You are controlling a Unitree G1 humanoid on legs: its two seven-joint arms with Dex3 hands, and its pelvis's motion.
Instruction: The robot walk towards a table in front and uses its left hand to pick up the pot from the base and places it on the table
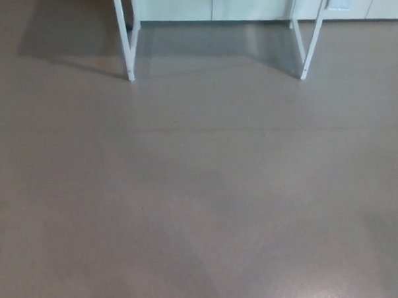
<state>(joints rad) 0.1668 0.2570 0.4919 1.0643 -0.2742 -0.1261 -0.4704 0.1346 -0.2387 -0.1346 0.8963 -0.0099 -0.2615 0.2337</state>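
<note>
Counter legs (124,40) in white stand at the far end of the grey-brown floor (201,188), pale cabinet fronts (245,3) behind them. Neither hand shows, so their grip cannot be told.

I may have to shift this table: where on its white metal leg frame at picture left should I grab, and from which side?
Probably the front upright of the white metal leg frame, taken from the near side. It is a slim, straight bar that is easy to wrap, with only grey floor before it. Its top is cut off by the picture edge.
</note>
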